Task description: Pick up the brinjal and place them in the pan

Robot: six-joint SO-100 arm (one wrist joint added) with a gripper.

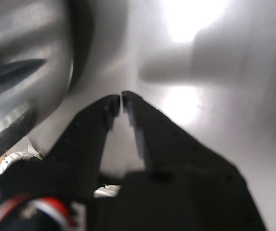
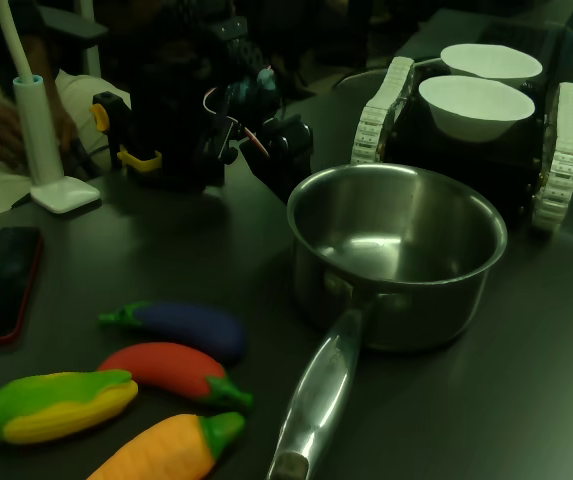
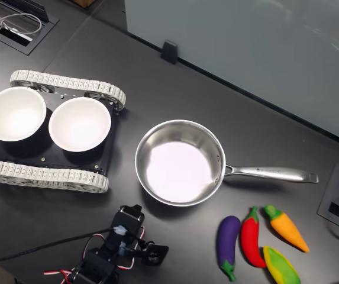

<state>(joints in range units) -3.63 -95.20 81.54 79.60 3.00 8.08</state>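
Brinjal point(image 3: 228, 238) on table (outside pan point(image 3: 180, 164))

No text, label, brand, number or sign can be read in any view; every surface shown is plain or too blurred.

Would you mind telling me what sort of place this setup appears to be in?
Most likely a robotics lab or office workbench rather than a kitchen: a dark desk with cable ports, a small tracked vehicle carrying two white bowls, and toy vegetables beside the pan.
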